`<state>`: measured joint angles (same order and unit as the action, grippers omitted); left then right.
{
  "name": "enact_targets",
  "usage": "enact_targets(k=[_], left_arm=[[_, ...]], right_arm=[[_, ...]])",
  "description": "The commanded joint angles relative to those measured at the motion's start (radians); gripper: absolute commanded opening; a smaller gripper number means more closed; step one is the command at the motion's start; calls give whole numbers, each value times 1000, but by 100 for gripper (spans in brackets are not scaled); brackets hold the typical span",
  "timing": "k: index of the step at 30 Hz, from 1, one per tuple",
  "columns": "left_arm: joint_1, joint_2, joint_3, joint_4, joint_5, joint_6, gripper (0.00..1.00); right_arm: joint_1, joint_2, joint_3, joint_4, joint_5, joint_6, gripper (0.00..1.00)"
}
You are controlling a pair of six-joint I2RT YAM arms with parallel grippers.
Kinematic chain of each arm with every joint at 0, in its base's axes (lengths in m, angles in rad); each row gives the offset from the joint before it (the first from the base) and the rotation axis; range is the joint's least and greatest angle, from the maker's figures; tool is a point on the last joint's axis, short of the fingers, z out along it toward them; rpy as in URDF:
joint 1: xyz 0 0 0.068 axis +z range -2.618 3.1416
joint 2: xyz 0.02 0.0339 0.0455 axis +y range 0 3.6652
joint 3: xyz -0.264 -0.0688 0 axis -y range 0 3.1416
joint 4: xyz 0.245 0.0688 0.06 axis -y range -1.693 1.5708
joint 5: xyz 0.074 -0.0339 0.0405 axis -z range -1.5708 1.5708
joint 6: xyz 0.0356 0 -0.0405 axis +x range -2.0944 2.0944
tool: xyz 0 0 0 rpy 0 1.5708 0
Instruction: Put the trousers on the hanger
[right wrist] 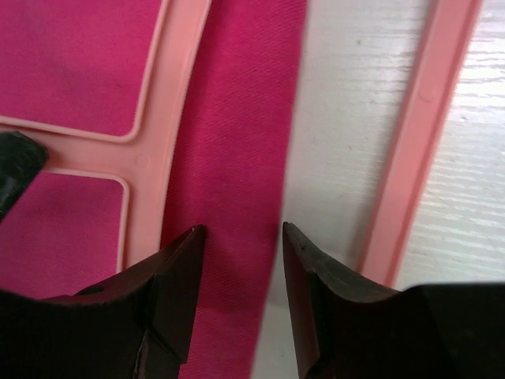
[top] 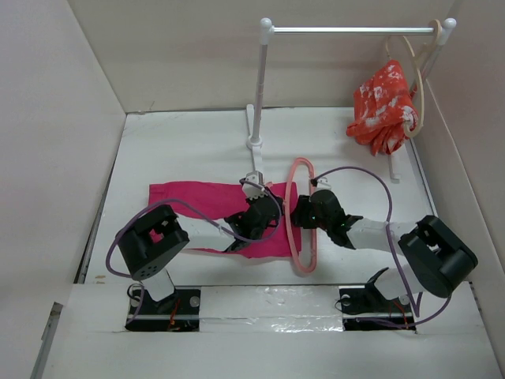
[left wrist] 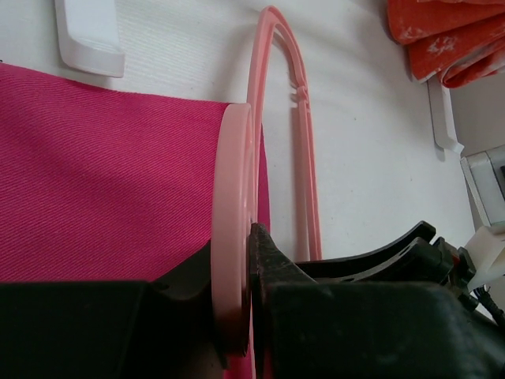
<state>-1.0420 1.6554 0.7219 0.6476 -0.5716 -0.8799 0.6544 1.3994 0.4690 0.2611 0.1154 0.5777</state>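
left claw (left wrist: 251,268) clamped on hanger (left wrist: 234,181) bar; only the left wrist cam shows the pinch. trousers (top: 197,197) flat on surface (top: 181,142), left of hanger, their edge under it. Right wrist cam: right claw (right wrist: 243,260) open over the trouser strip between hanger bars.

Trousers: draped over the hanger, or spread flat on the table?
Spread flat on the table. The trousers lie stretched out leftward, and only their right edge overlaps the hanger.
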Motion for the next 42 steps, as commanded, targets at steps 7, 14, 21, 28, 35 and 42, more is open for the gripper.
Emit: enact_targets(k=[7,14,21,28,35,42], left_arm=[[-7,-71,-76,-23,-8,82,0],[-7,-134,-101,-92,-42,150,0],[-16,-204,-168,-135,-34,203,0],[-16,-347,-210,-265,-132,205,0],[-16,-433,-196,-388,-186,228,0],[-16,-470,-164,-411,-197,246,0]], right_arm=[[-21,1,-111,248,-149,94,0],[-85,-379,-56,-70,-23,18,0],[-277,-638,-33,-246,-43,-81,0],[-443,-692,-33,-367,-86,-108,0],[-584,-698,-33,-333,-192,-101,0],[-596,-653,-61,-292,-237,-95,0]])
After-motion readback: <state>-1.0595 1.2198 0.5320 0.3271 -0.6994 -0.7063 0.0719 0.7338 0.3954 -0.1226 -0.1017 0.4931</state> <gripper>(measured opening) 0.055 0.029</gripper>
